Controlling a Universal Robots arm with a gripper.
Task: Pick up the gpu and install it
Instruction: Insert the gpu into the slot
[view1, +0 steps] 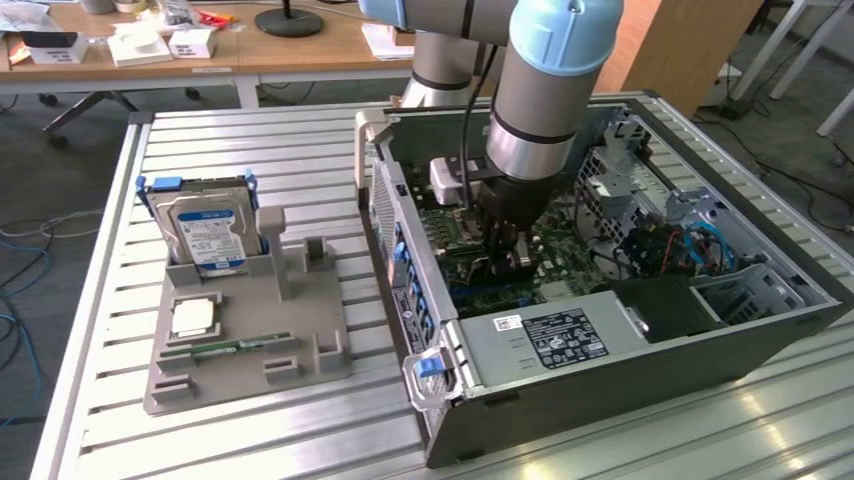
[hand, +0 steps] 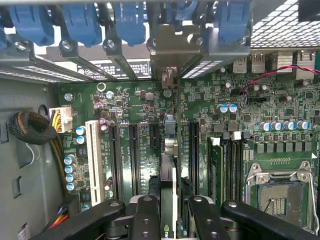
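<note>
My gripper (hand: 170, 212) is deep inside the open computer case (view1: 601, 385), low over the green motherboard (hand: 135, 100). It is shut on the gpu (hand: 170, 150), which I see edge-on as a thin dark card running between the long black expansion slots. The card's grey metal end bracket (hand: 172, 50) sits at the case's rear slot openings, beside the blue latches. I cannot tell whether the card touches its slot. In the exterior view the gripper (view1: 515, 268) hangs straight down under the arm and hides most of the card.
On the exterior view's left a grey fixture (view1: 310, 330) carries the upright silver hard drive (view1: 211, 235), a square chip (view1: 195, 318) and the green memory stick (view1: 240, 347). A memory module (hand: 216, 170), the CPU socket (hand: 277, 187) and a cable bundle (hand: 35, 127) flank the card.
</note>
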